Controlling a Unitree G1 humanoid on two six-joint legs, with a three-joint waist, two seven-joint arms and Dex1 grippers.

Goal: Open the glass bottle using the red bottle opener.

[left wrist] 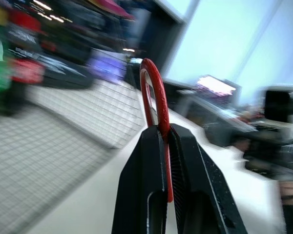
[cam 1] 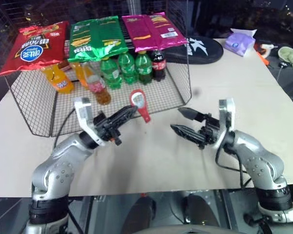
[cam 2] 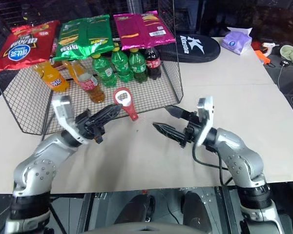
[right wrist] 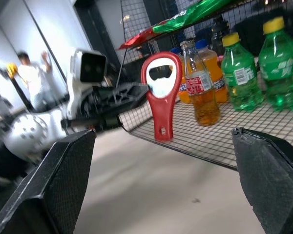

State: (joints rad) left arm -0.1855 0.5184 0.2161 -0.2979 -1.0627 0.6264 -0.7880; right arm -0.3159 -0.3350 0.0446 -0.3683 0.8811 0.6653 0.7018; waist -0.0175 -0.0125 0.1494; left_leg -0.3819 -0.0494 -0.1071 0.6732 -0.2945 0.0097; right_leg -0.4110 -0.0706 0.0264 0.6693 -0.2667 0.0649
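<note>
The left pincer [cam 1: 131,111] is clamped on the red bottle opener [cam 1: 139,104], gripping it by the edge near the ring head; the opener hangs in the air above the table [cam 1: 234,87], ring end up and handle end pointing down. In the left wrist view the opener [left wrist: 154,105] stands edge-on between the two black fingers [left wrist: 141,185], its ring rising past their tips.

The right pincer [cam 1: 182,121] is held above the table with its jaws spread wide and nothing between them. It points toward the left pincer, and the two are near each other but apart. In the right wrist view the opener [right wrist: 162,92] appears face-on between the two spread fingers [right wrist: 63,180].

The glass bottle [cam 1: 98,87] stands upright inside the wire basket [cam 1: 178,95] on the table, near its front left part, with amber liquid in its lower half and a pinkish label. Orange soda bottles [cam 1: 57,78] stand to its left and green soda bottles [cam 1: 127,68] to its right, with one dark cola bottle [cam 1: 158,64] beyond them. Snack bags [cam 1: 95,36] lie across the top of the basket. A person [right wrist: 31,78] stands in the background of the right wrist view.
</note>
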